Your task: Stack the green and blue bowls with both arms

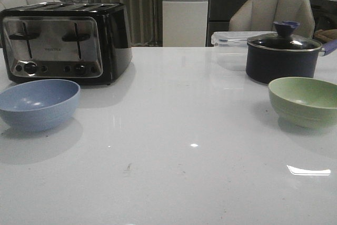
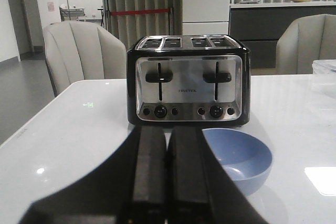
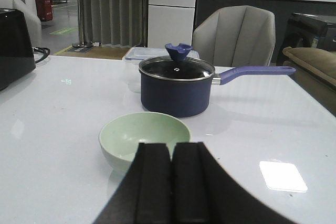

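The dusty blue bowl (image 1: pixel 38 104) sits empty on the white table at the left, in front of the toaster. The pale green bowl (image 1: pixel 305 100) sits empty at the right, in front of the navy pot. Neither arm shows in the front view. In the left wrist view my left gripper (image 2: pixel 167 129) is shut and empty, short of the blue bowl (image 2: pixel 239 159) and a little to one side of it. In the right wrist view my right gripper (image 3: pixel 171 145) is shut and empty, just short of the green bowl (image 3: pixel 142 137).
A black and chrome toaster (image 1: pixel 66 40) stands behind the blue bowl. A dark navy pot with a glass lid (image 1: pixel 283 54) and a long handle (image 3: pixel 254 72) stands behind the green bowl. A clear plastic box (image 1: pixel 231 38) lies at the far edge. Chairs stand beyond the table.
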`<action>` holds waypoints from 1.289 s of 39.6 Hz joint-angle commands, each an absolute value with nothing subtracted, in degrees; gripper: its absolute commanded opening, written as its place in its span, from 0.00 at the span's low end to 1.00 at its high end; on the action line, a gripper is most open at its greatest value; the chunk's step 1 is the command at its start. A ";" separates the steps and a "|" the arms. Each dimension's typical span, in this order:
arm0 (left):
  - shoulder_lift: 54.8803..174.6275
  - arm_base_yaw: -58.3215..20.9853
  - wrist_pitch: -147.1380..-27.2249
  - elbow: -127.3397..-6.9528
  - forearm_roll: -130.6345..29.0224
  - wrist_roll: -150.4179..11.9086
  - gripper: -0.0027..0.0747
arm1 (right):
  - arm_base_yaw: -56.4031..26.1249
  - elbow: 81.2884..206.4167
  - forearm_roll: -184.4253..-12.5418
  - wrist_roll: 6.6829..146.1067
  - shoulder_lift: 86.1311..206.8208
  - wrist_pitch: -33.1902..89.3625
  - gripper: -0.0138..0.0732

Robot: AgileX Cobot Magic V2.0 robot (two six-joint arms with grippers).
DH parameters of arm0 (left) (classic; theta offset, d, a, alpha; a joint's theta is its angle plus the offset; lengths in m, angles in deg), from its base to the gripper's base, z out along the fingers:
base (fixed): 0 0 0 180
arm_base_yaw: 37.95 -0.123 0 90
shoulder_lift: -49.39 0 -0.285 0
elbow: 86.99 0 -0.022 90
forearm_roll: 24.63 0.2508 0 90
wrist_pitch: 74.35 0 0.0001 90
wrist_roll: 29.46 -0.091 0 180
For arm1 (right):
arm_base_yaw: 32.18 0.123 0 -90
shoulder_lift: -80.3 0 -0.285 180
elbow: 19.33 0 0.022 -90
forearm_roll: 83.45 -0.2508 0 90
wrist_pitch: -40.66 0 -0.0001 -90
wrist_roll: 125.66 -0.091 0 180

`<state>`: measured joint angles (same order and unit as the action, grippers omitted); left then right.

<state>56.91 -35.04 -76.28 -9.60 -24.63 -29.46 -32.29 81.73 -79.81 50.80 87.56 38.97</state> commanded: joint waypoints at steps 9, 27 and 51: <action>55.92 -34.64 -69.22 -9.17 -25.03 -29.46 0.16 | -32.65 82.11 -79.34 50.92 86.42 45.69 0.20; 58.70 -34.64 -75.14 -24.17 -25.03 -29.46 0.16 | -32.65 101.03 -81.04 50.92 89.27 32.11 0.20; 85.69 -34.64 -104.88 -46.15 -25.03 -29.46 0.16 | -32.65 124.25 -81.04 50.92 119.27 4.50 0.20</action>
<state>82.59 -35.04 -106.02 -44.19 -24.63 -29.46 -32.29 122.14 -81.12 50.80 115.46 3.19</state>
